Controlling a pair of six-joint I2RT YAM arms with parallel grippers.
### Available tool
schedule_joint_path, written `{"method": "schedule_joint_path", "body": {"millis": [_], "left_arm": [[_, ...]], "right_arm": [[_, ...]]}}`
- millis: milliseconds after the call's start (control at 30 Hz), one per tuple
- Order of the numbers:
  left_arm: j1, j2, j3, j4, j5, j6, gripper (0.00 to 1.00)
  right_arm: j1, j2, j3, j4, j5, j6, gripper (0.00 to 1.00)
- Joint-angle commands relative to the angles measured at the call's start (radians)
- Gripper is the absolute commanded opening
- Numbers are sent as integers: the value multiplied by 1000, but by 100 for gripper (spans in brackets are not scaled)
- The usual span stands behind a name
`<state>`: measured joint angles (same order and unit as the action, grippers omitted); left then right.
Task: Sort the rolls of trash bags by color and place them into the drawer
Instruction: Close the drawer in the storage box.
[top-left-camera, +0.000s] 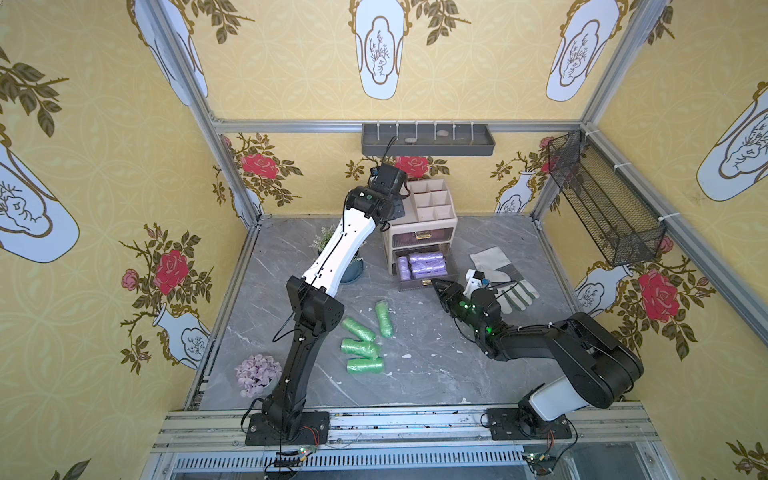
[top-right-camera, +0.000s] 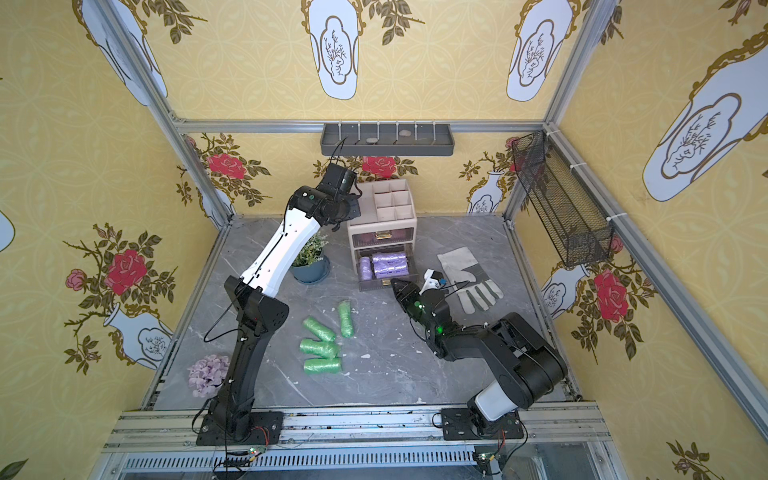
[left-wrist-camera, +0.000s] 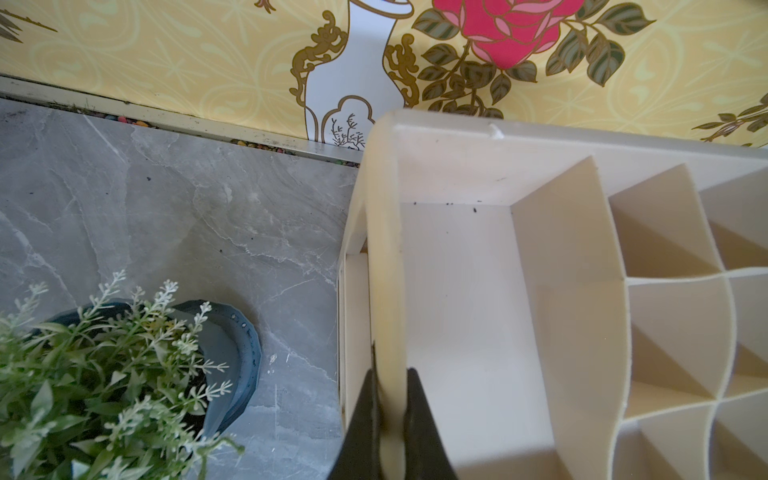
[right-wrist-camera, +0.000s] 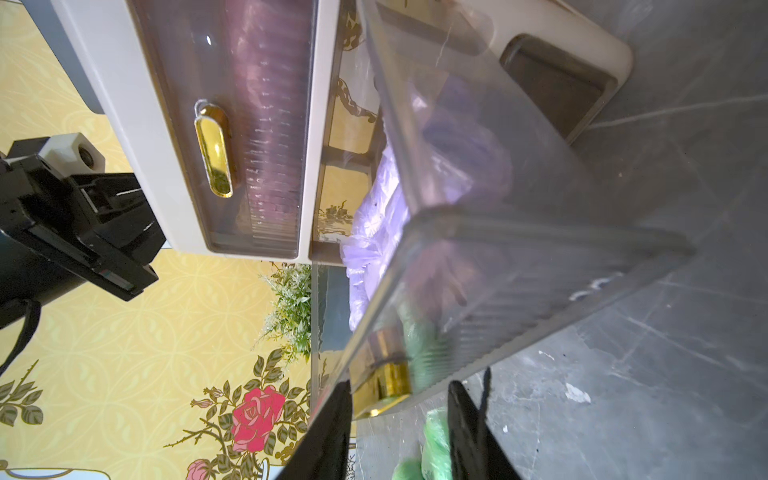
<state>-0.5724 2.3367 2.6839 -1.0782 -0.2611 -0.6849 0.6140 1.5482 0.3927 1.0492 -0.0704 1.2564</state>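
The cream organizer (top-left-camera: 432, 203) stands at the back of the table, and its lower drawer (top-left-camera: 415, 286) is pulled out. Several lilac rolls of trash bags (top-left-camera: 422, 264) (top-right-camera: 384, 266) lie inside it. Several green rolls (top-left-camera: 361, 340) (top-right-camera: 322, 347) lie on the table in front. My right gripper (right-wrist-camera: 400, 384) is open, its fingers on either side of the drawer's gold handle (right-wrist-camera: 384, 386). My left gripper (left-wrist-camera: 392, 374) is shut on the organizer's side wall (left-wrist-camera: 386, 249). The upper drawer (right-wrist-camera: 257, 124) is closed.
A potted plant (top-left-camera: 349, 266) stands left of the organizer under my left arm. A work glove (top-left-camera: 503, 274) lies right of the drawer. A lilac flower cluster (top-left-camera: 257, 374) sits at the front left. A wire basket (top-left-camera: 602, 208) hangs on the right wall.
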Motion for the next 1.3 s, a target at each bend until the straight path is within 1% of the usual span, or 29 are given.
{"method": "schedule_joint_path", "body": {"millis": [0, 167, 267, 600, 867, 1267], "left_arm": [[-1, 5, -6, -28, 26, -4, 2], [-1, 9, -6, -31, 31, -2, 1], [-1, 10, -6, -32, 34, -1, 1], [-3, 12, -10, -38, 43, 5, 0], [-9, 13, -15, -36, 49, 4, 0], [-11, 9, -26, -35, 57, 2, 0]], "right_arm": [[-12, 19, 20, 52, -2, -2, 35], [-26, 50, 49, 63, -6, 0, 25], [-35, 67, 70, 66, -12, 1, 22], [-64, 120, 132, 83, -27, 12, 21], [-84, 201, 196, 126, -54, 41, 21], [-85, 285, 330, 93, -87, 47, 22]]}}
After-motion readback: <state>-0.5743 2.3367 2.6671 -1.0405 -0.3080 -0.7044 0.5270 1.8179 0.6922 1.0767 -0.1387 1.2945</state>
